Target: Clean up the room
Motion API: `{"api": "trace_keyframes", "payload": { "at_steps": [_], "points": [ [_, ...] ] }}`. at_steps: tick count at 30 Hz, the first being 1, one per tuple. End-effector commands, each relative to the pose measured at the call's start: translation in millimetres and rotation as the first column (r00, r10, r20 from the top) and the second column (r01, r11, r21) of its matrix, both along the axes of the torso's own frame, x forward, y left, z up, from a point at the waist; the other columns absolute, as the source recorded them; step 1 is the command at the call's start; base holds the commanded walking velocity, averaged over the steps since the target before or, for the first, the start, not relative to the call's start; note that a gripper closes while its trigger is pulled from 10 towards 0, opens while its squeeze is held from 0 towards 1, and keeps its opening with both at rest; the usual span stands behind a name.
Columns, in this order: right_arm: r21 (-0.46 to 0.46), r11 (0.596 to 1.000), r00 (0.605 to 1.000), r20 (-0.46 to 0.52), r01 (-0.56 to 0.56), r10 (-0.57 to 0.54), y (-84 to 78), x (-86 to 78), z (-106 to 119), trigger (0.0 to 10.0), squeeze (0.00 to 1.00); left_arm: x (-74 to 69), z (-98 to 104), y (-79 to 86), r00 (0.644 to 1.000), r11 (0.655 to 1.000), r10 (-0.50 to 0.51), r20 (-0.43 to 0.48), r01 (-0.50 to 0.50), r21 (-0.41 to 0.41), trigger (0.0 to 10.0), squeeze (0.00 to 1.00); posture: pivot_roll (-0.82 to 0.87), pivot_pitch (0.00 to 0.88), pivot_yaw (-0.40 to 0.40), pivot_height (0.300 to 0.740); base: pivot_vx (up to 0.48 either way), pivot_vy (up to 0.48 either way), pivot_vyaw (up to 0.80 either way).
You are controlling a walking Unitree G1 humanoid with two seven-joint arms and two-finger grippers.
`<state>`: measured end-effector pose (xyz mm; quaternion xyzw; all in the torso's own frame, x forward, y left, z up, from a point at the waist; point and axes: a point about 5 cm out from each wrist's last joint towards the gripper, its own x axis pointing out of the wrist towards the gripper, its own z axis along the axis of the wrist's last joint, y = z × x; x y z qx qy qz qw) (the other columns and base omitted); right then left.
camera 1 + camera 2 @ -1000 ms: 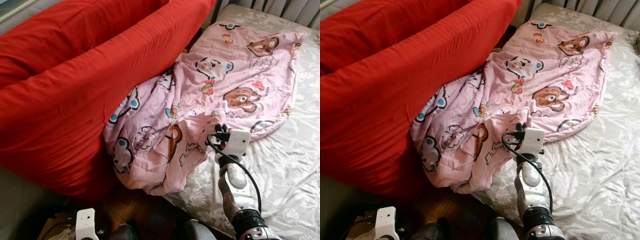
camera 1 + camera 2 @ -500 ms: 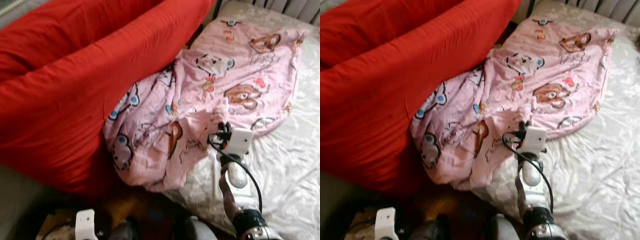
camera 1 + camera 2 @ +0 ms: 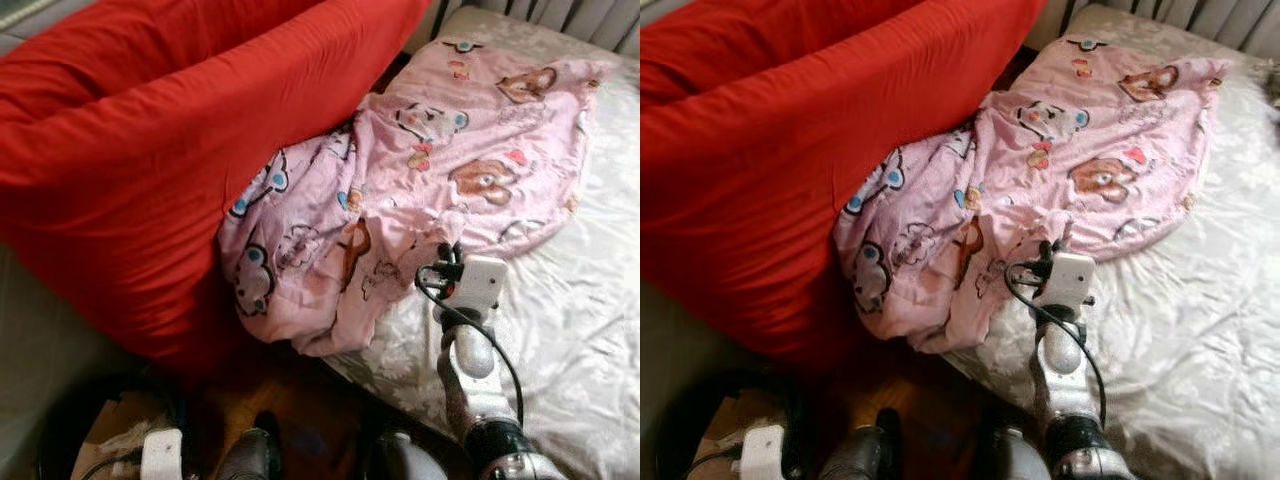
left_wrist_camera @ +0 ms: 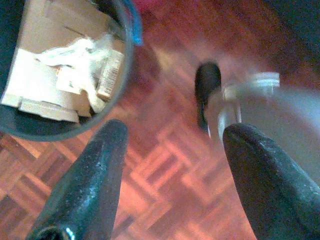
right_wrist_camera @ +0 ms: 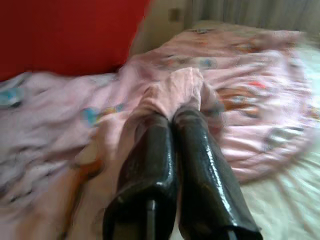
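A pink cartoon-print blanket [image 3: 420, 170] lies rumpled on the bed, its lower part hanging off the bed's corner against a big red cushion [image 3: 150, 150]. My right gripper [image 5: 172, 117] is shut on a pinched fold of this blanket [image 5: 180, 87] near its front edge; the right arm [image 3: 470, 340] rises from the lower right. Low beside my body, my left gripper [image 4: 172, 145] hangs open above the wooden floor [image 4: 165, 165], with nothing between its fingers.
The bed has a pale floral sheet [image 3: 580, 330]. A round dark bin [image 4: 60, 70] holding cardboard and paper scraps stands on the parquet by my left side. Grey curtains [image 3: 590, 15] hang beyond the bed. The red cushions fill the left.
The blanket's hanging corner lies much as before. The view has shifted slightly and blurred.
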<state>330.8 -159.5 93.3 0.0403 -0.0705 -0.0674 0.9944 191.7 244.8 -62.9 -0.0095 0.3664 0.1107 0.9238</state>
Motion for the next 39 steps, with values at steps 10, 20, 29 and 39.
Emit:
{"api": "trace_keyframes", "payload": {
  "at_steps": [10,20,29,39],
  "points": [
    [-0.025,1.000,1.000,0.016,0.005,-0.004,2.0,-0.4,2,10.0,0.00,-30.6,-18,-7.8,0.993,0.999,0.021,-0.113,-0.025,-0.030,10.0,0.00,0.03,0.285,-0.018,0.740,-0.298,0.000,0.00],
    [-0.046,0.999,0.999,0.034,0.029,-0.027,-0.9,-0.1,5,10.0,0.00,-26.5,-19,-15.8,0.993,0.999,0.015,-0.114,-0.018,-0.034,10.0,0.00,0.03,0.284,-0.018,0.740,-0.296,0.000,0.00],
    [-0.103,0.993,0.995,0.082,0.062,-0.054,-5.3,1.0,14,10.0,0.00,-25.6,-18,-12.0,0.993,0.999,0.017,-0.118,-0.021,-0.029,10.0,0.00,0.03,0.283,-0.016,0.740,-0.300,0.000,0.00],
    [-0.175,0.969,0.970,0.202,0.172,-0.135,-15.0,-1.0,33,10.0,0.00,-28.2,-18,-11.4,0.993,1.000,0.014,-0.115,-0.017,-0.027,10.0,0.00,0.03,0.282,-0.015,0.740,-0.303,0.000,0.00]
  ]
}}
